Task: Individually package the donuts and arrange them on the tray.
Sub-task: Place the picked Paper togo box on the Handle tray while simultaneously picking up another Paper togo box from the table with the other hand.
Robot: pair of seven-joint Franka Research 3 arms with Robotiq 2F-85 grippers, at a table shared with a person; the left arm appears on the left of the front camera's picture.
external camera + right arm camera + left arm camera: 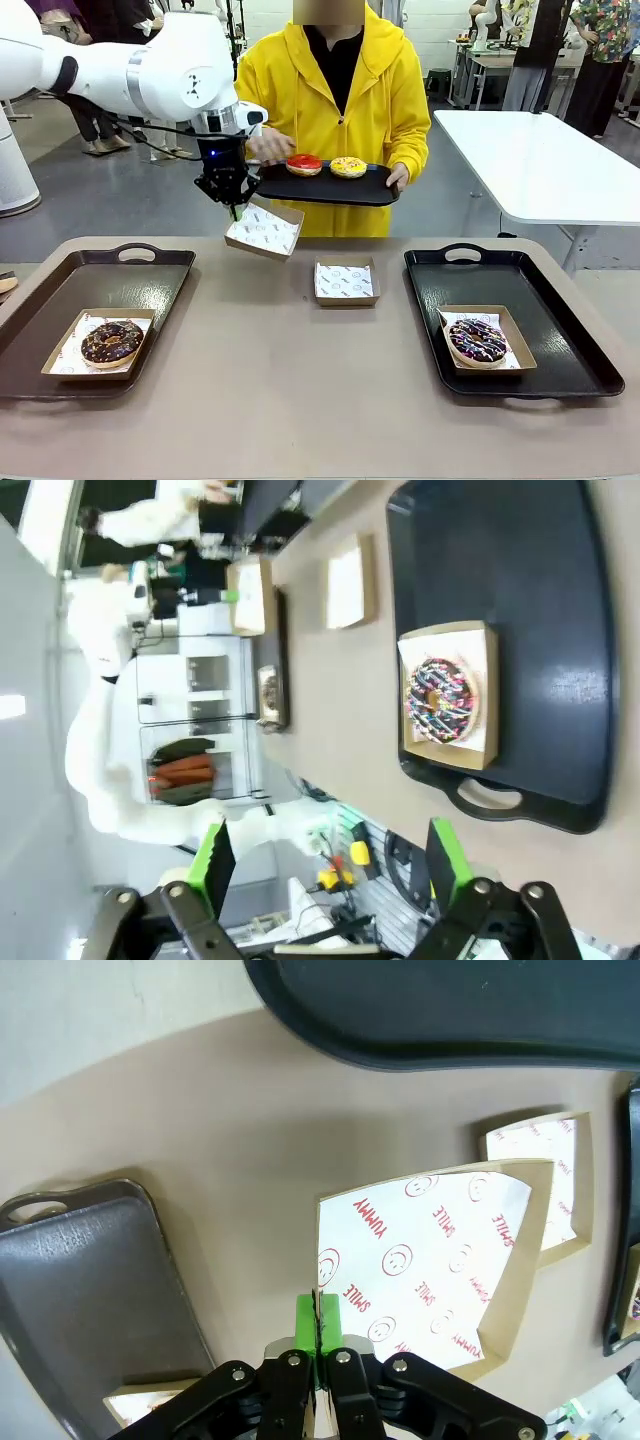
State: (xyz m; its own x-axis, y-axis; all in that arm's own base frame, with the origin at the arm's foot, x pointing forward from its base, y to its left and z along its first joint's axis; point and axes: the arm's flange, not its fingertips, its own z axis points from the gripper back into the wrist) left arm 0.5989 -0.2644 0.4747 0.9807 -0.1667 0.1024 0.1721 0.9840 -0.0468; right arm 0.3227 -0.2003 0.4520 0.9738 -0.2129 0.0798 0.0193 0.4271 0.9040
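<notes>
My left gripper [234,207] is shut on the rim of an empty paper-lined box [264,229], held tilted above the table's far side; the wrist view has its green pads [306,1322] pinching the box's edge [430,1260]. The person holds a black tray [330,187] with the red-iced donut [304,164] and the yellow-iced donut [348,166]. The chocolate donut [112,342] lies boxed on the left tray [60,300]. The sprinkled dark donut [477,341] lies boxed on the right tray [560,330], also seen in the right wrist view.
Another empty lined box [343,281] sits at the table's middle back, seen too as a box [545,1185] in the left wrist view. A white table [540,160] stands at the back right. The person stands close behind the table's far edge.
</notes>
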